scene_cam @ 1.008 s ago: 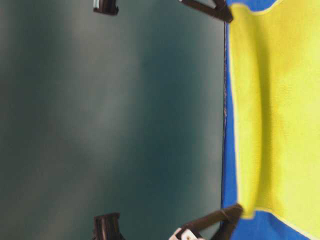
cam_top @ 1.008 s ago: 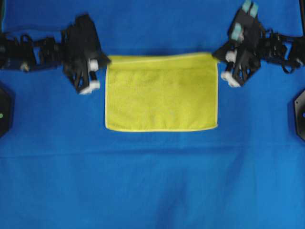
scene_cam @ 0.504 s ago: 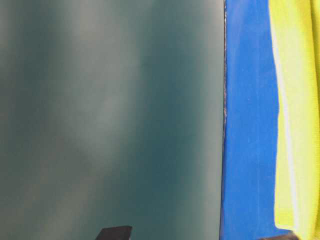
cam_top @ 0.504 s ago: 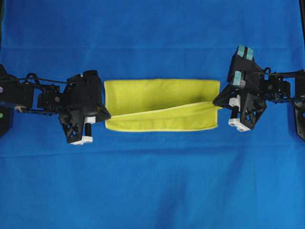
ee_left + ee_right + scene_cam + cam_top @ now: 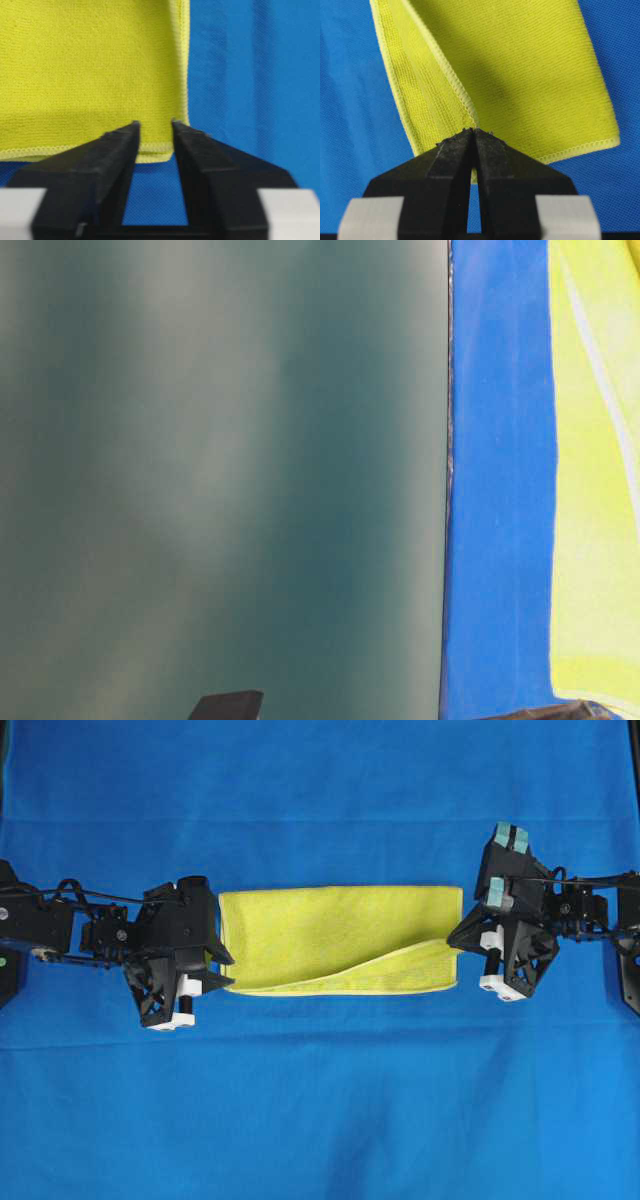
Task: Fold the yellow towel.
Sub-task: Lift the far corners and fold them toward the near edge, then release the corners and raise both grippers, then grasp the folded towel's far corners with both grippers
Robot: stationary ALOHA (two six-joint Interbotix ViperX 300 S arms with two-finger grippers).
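- Yellow towel [image 5: 340, 935] lies doubled over as a wide strip on the blue cloth [image 5: 320, 1100] covering the tabletop, between the two arms.
- Its top layer is flat at the left end and lifted at the right, hem running diagonally.
- Left end effector [image 5: 155, 131] stands parted at the towel's corner, gripping nothing.
- Right end effector [image 5: 473, 134] is pressed together, pinching the towel's raised corner.

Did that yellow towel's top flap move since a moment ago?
Yes. The yellow towel flap dropped further toward its near edge on the blue cloth, mostly at the left.
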